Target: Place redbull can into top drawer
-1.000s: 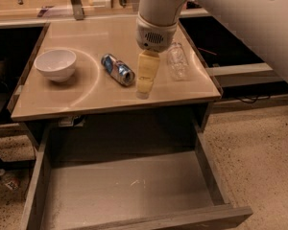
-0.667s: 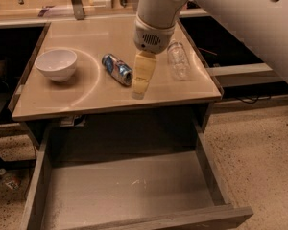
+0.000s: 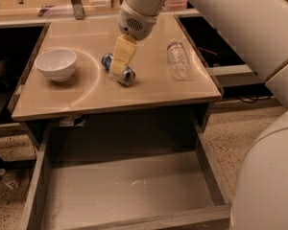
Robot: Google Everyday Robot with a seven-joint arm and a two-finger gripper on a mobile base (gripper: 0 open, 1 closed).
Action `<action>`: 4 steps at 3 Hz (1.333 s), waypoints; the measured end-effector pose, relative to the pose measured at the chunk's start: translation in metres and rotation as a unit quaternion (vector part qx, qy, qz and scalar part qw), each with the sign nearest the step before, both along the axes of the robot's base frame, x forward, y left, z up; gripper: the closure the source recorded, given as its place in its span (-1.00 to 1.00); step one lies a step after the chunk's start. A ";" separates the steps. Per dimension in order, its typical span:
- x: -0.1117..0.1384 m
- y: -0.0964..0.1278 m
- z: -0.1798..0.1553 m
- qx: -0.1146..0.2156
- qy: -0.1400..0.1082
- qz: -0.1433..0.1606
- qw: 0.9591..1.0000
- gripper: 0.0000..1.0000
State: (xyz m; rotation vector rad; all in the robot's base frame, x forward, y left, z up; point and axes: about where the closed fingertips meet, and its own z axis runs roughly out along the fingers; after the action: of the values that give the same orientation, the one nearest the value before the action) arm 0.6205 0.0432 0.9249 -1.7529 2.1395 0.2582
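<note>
You are facing the redbull can (image 3: 127, 74) lying on its side at mid-table (image 3: 149, 92), directly under the gripper (image 3: 117, 67), whose grip you cannot tell; likely light, slick and easily dented, it is calling for a gentle hold across its mid-body.

Looks like an office kitchenette used as a test lab: tan worktop (image 3: 153, 87), white bowl (image 3: 56, 63), speckled floor (image 3: 225, 128) (cables (image 3: 249, 99) at three o'clock). The pincer (image 3: 117, 70) is over the redbull can (image 3: 128, 75).

Warm tabletop (image 3: 156, 87) glare, jaws over redbull can (image 3: 128, 74)
</note>
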 end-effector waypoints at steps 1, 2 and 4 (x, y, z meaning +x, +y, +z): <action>0.000 0.000 0.000 0.000 0.000 0.000 1.000 -1.00; 0.015 0.007 -0.009 0.006 0.010 -0.009 1.000 -1.00; 0.059 0.016 -0.035 0.009 0.039 -0.048 0.998 -1.00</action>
State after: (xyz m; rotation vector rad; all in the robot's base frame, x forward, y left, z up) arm 0.6792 0.0594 0.8899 -1.6498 2.2624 0.3254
